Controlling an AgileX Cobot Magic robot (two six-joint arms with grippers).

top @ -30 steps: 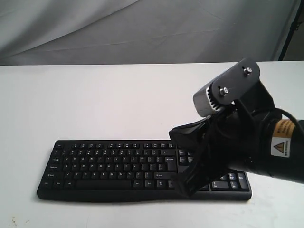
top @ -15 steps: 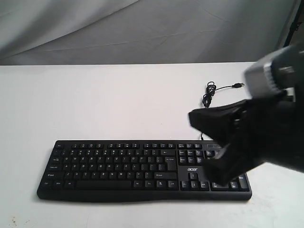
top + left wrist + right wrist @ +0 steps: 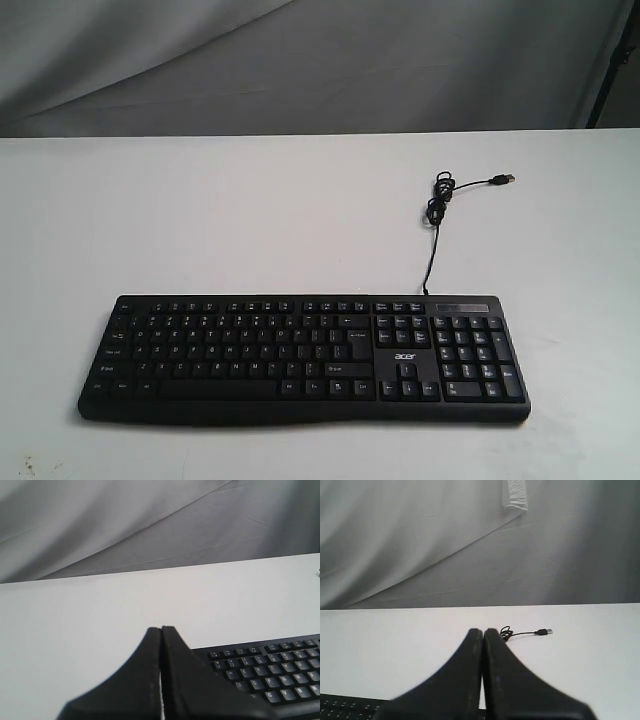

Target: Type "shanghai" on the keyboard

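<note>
The black keyboard (image 3: 300,358) lies flat near the front of the white table (image 3: 250,220), its number pad and small white logo at the right end. Its thin cable (image 3: 436,210) runs back to a loose coil and a USB plug (image 3: 507,180). No arm appears in the exterior view. In the left wrist view my left gripper (image 3: 161,629) is shut, empty, held above the table beside the keyboard's (image 3: 265,672) left end. In the right wrist view my right gripper (image 3: 483,631) is shut and empty, with the cable coil (image 3: 506,632) just beyond its tip.
A grey cloth backdrop (image 3: 300,60) hangs behind the table. A dark stand leg (image 3: 612,70) shows at the far right edge. Bare white tabletop surrounds the keyboard on all sides.
The right arm, which hung over the keyboard's right part a second ago, has pulled away to the right and out of the exterior view. The keyboard has not moved.
</note>
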